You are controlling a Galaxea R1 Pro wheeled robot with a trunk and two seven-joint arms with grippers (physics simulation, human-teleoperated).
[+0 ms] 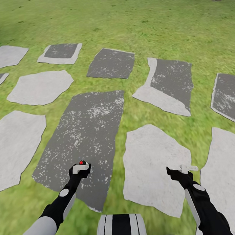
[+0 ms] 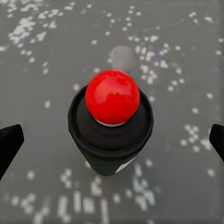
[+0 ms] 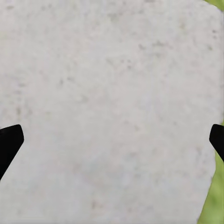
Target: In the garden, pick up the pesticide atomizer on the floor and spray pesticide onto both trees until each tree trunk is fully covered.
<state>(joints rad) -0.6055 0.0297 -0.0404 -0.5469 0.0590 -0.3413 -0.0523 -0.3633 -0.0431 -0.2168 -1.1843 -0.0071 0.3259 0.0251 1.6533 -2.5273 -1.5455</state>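
The pesticide atomizer (image 2: 111,123) sat between the left gripper's (image 1: 81,167) fingers, apparently grasped; dark speckled paving (image 1: 84,132) lay below. The right gripper (image 1: 183,170) hung released over pale stone (image 3: 112,102).

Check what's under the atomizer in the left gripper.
Under the pesticide atomizer lies a dark grey paving slab flecked with white specks. The patch directly beneath the atomizer is covered by its body.

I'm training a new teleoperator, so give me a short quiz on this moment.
1. True or false: the right gripper holds the pesticide atomizer.
2. What lies under the left gripper? A grass; B dark speckled paving slab; C pale slab.
3. Fill in: the pesticide atomizer's top is a ___ ball.
Key: 1 false, the right gripper is empty; 2 B; 3 red.
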